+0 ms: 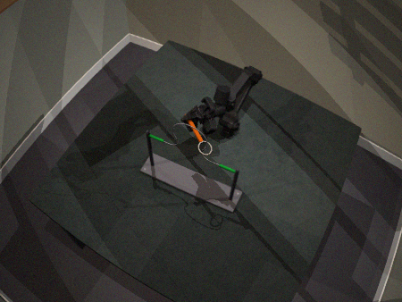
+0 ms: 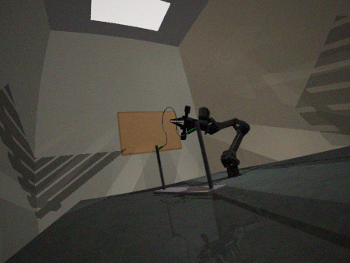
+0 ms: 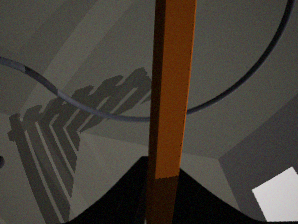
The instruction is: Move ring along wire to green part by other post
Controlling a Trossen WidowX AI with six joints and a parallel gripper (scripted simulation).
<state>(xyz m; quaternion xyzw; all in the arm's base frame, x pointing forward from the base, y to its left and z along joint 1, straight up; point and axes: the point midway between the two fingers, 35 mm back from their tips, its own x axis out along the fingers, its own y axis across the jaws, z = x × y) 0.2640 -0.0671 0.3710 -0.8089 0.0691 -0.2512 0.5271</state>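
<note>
My gripper [image 1: 192, 119] [image 2: 183, 124] [image 3: 153, 163] is shut on the orange handle [image 1: 196, 131] [image 3: 174, 63]. The white ring [image 1: 205, 154] at the handle's end hangs around the thin grey wire [image 1: 175, 130] [image 3: 80, 106], past the wire's raised loop and short of the right green part [image 1: 227, 168] [image 2: 190, 131]. I cannot tell whether ring and wire touch. The left green part [image 1: 157, 138] [image 2: 158, 147] sits by the left post [image 1: 149, 149] [image 2: 160, 169]. The right post [image 1: 233, 185] [image 2: 204, 153] stands near the ring. In the wrist view part of the wire [image 3: 220, 102] curves behind the handle.
Both posts stand on a grey base plate [image 1: 171, 171] [image 2: 190, 189] on the dark mat. The arm's base [image 1: 229, 125] [image 2: 230, 161] stands just behind the wire. An orange panel [image 2: 140, 132] hangs on the far wall.
</note>
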